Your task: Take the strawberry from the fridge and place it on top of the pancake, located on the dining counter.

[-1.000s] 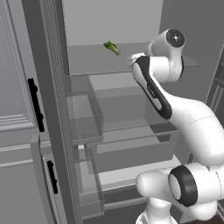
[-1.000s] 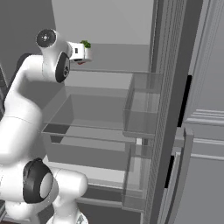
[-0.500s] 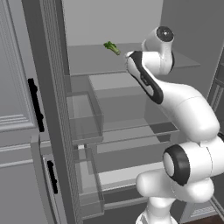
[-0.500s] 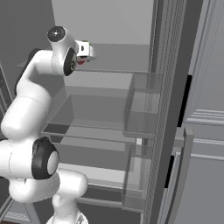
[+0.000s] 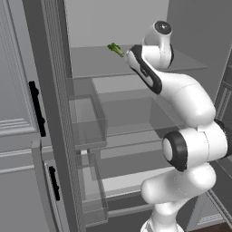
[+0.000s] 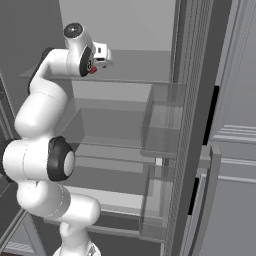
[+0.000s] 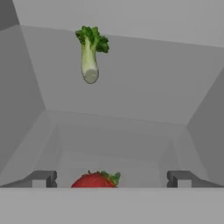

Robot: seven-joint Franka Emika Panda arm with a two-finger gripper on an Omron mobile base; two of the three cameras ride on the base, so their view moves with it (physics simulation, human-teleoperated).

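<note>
The strawberry (image 7: 96,180) is seen low between the open fingers (image 7: 43,178), nearer the left one, on the upper fridge (image 5: 136,68) shelf; the leafy vegetable (image 7: 90,54) lies well beyond.

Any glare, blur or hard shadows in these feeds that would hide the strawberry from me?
Hand view: flat, even light, no glare; slightly soft, yet the strawberry reads clearly between the spread fingertips, its lower part hidden behind the gripper's own pale body. Right base view: only a red sliver beside the gripper. Left base view: sharp, the leafy vegetable plain.
</note>
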